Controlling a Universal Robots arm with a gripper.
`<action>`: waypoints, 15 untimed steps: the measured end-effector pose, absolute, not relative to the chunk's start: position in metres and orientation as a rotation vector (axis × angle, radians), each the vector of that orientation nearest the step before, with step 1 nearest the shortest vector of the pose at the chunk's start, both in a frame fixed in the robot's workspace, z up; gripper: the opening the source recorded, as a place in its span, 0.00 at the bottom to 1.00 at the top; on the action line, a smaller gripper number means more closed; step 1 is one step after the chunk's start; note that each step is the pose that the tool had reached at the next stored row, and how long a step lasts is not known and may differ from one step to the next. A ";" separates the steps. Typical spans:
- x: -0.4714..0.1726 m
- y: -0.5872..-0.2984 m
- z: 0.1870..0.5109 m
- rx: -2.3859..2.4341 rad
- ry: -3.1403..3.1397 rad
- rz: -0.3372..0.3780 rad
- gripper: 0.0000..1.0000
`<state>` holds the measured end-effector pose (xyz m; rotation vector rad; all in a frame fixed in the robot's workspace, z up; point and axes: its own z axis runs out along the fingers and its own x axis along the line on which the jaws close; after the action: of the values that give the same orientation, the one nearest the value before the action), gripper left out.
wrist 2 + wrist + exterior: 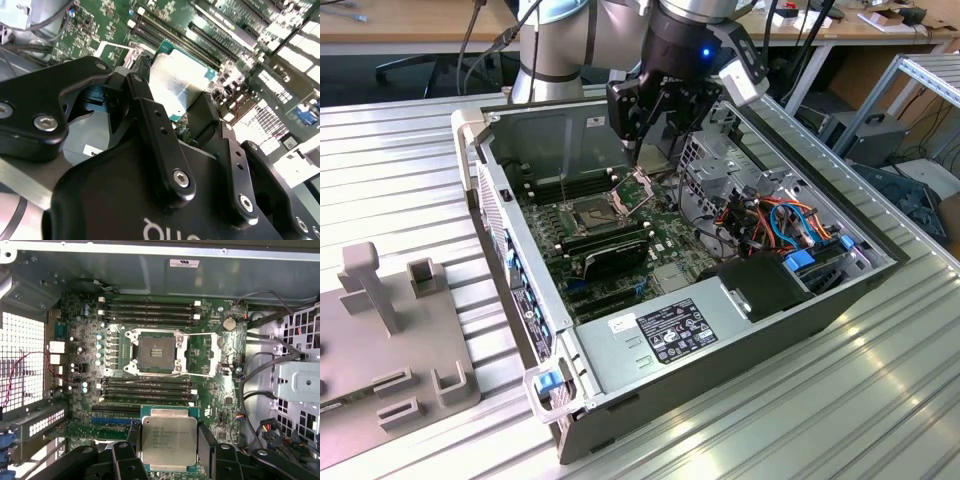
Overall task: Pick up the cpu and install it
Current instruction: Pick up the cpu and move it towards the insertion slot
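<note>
Gripper (640, 150) hangs over the open computer case (550, 130) in the exterior view, above the green motherboard (665, 235) and near the socket (592, 212) and its raised metal frame (632, 185). In the second wrist view its fingers (145, 107) clamp the cpu (175, 80) by two opposite edges, silvery face showing, clear of the board. In the first wrist view the cpu (167, 440) sits square between the fingers, apart from the bare socket (155, 352), whose frame (205, 355) is swung open. Carrying it well, I judge, means a level chip, edges parallel to the socket (any tilt risks the contacts), and a firm grip without squeezing.
</note>
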<state>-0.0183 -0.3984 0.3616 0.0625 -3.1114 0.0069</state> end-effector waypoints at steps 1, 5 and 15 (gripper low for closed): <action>-0.018 -0.398 0.361 0.063 -3.111 0.007 0.55; -0.018 -0.397 0.361 0.063 -3.111 0.007 0.55; -0.019 -0.396 0.360 0.062 -3.111 0.007 0.55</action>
<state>-0.0188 -0.3964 0.3605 0.0623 -3.1114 0.0068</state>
